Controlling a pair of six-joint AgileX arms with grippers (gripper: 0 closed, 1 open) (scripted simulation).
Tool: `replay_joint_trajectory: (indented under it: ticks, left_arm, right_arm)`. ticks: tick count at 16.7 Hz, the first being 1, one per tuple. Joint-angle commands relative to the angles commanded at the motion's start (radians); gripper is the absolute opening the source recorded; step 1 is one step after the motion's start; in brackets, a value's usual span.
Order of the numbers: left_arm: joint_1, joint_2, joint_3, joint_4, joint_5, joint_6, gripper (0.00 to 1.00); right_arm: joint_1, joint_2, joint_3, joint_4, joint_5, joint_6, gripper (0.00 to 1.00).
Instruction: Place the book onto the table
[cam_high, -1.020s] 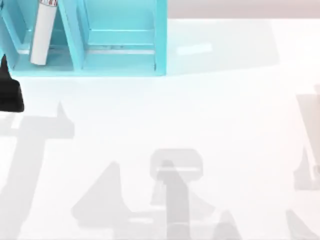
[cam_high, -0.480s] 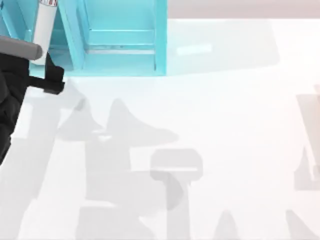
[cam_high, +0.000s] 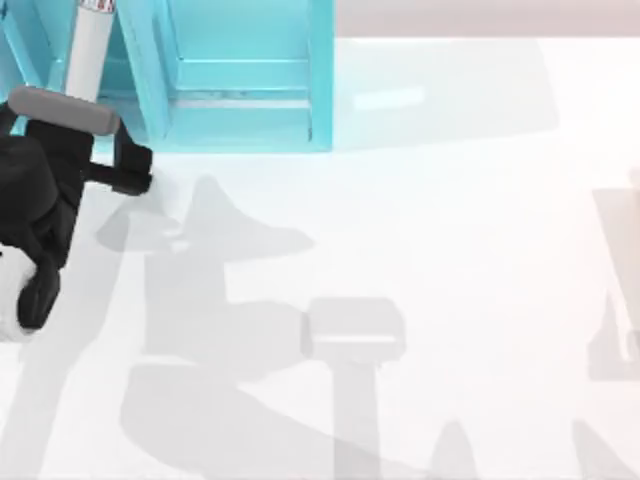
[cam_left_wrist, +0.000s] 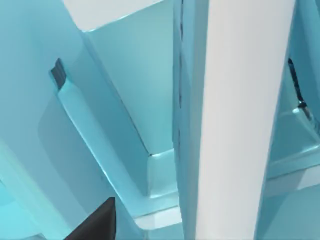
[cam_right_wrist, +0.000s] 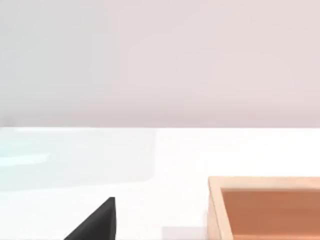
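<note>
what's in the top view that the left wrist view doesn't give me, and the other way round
Top view's own: the left hand at the front of the turquoise shelf, and the wide white table before it. Left wrist view's own: a close look up the book and at the compartment walls beside it. Shared: the book standing upright, a white slab edge-on, inside the shelf.

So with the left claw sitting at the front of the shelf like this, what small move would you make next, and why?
Probably ease the left claw a little farther into the turquoise shelf toward the book. The book stands upright in the left compartment, white page edges facing out, and the claw sits just in front of it, apparently not gripping it.
</note>
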Motion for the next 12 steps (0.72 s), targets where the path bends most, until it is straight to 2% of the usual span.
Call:
replay_joint_trajectory:
  ticks: [6,12]
  left_arm:
    - [0.006,0.021,0.035,-0.017,0.005,0.000,1.00]
    - [0.023,0.171,0.306,-0.134,0.025,0.002,1.00]
  right_arm:
    - [0.000,0.000,0.000,0.000,0.000,0.000,1.00]
    - [0.000,0.000,0.000,0.000,0.000,0.000,1.00]
